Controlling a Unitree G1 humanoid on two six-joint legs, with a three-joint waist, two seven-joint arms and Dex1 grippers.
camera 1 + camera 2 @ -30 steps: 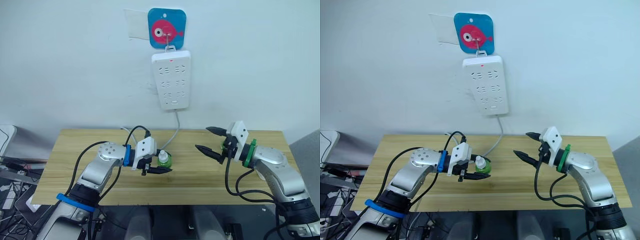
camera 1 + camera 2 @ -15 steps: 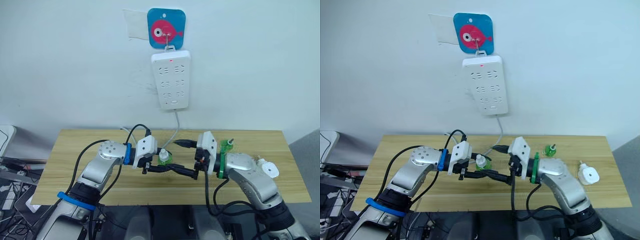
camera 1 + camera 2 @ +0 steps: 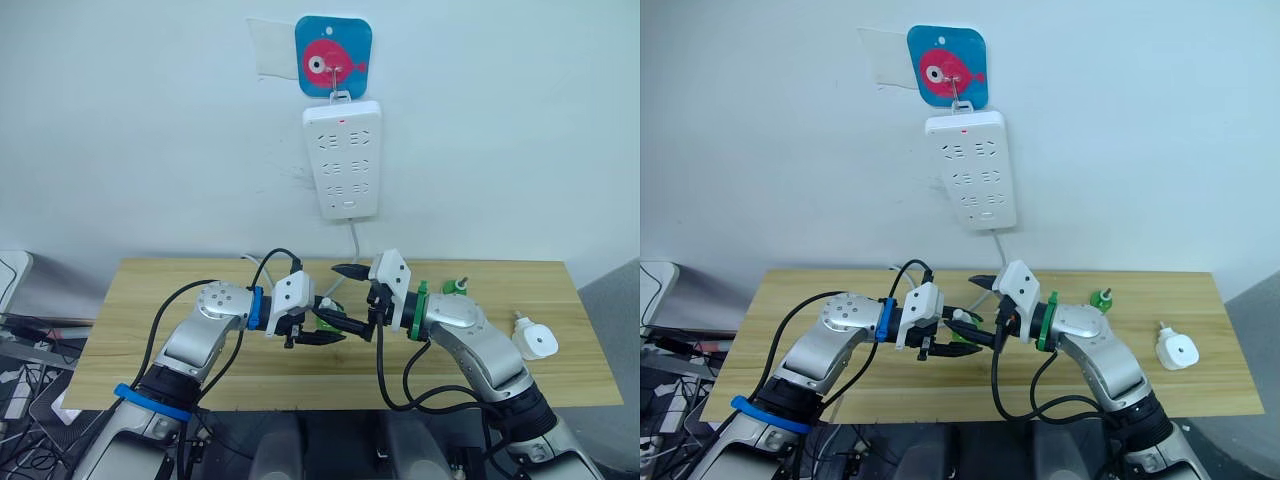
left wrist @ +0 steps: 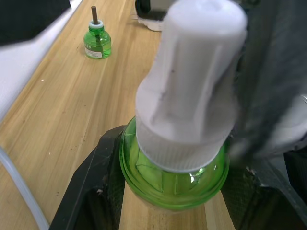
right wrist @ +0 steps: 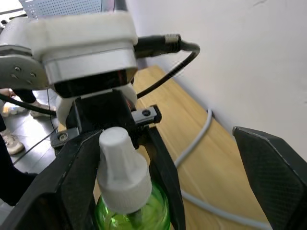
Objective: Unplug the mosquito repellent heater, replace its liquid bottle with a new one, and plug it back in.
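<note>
New bottle [image 4: 177, 158] w/ white screw cap [image 4: 189, 91] is my ref point. It is held upright in the air above the middle of the wooden table [image 3: 150, 290], green body clamped between the two black fingers [image 4: 91, 191] of my left gripper [image 3: 318, 338], one finger pressed to each side of the body below the cap. So L jaws are closed on the bottle, cap poking up free above them.

My right gripper [image 3: 350, 300] has its fingers spread wide around that same bottle from the opposite side. In the right wrist view one R finger [image 5: 72, 187] sits just beside the cap and the other [image 5: 273, 163] is well apart from it, nearer the wall. R jaws are open, cap lies between them; I can't tell if the near finger actually touches the cap.

Going outward from the new bottle: old liquid bottle [image 3: 457, 288], capless w/ bare wick up, stands upright on the table to its right, past my R forearm, toward the wall side. Further right again, near the table's right edge, the mosquito repellent heater [image 3: 534, 341] lies unplugged on the wood, apart from both bottles.

Behind and above the new bottle, the white power strip [image 3: 344, 160] hangs on the wall under a blue square hook plate w/ a red fish [image 3: 333, 56]; its grey cable [image 5: 211, 167] drops to the table and runs just behind the bottle.
</note>
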